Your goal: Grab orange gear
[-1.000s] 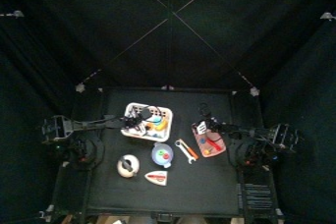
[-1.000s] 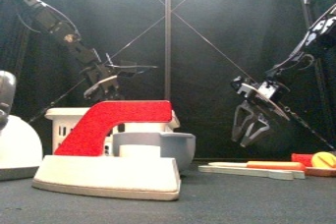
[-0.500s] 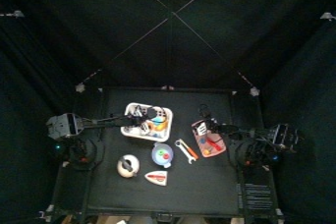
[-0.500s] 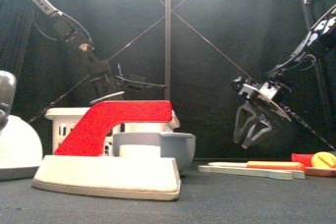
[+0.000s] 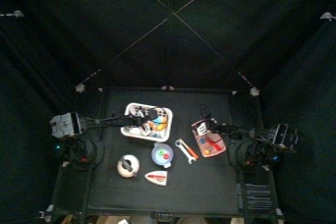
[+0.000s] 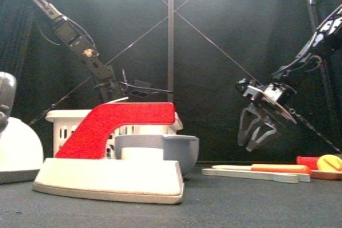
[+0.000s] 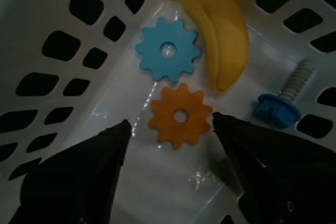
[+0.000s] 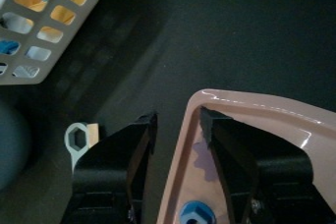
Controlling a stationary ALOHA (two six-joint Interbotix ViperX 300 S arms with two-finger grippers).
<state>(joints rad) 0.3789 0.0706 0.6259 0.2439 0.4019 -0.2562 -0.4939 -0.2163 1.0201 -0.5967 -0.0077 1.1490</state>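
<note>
— Where did the orange gear (image 7: 180, 115) lie?

— Flat on the floor of the white slotted tray (image 7: 59, 90), just beside a blue gear (image 7: 168, 48), with a yellow banana-shaped piece (image 7: 217, 31) and a blue screw (image 7: 284, 100) close by. The left gripper (image 7: 171, 154) hung directly over it, jaws spread wide to either side and touching nothing.

— And the other arm?

— The right gripper (image 8: 178, 144) hovered over the right side of the surface (image 8: 197, 41), jaws parted above the rim of a pink tray (image 8: 262, 130), not visibly clamping it. A small white wrench (image 8: 79, 138) lay beside it.
</note>
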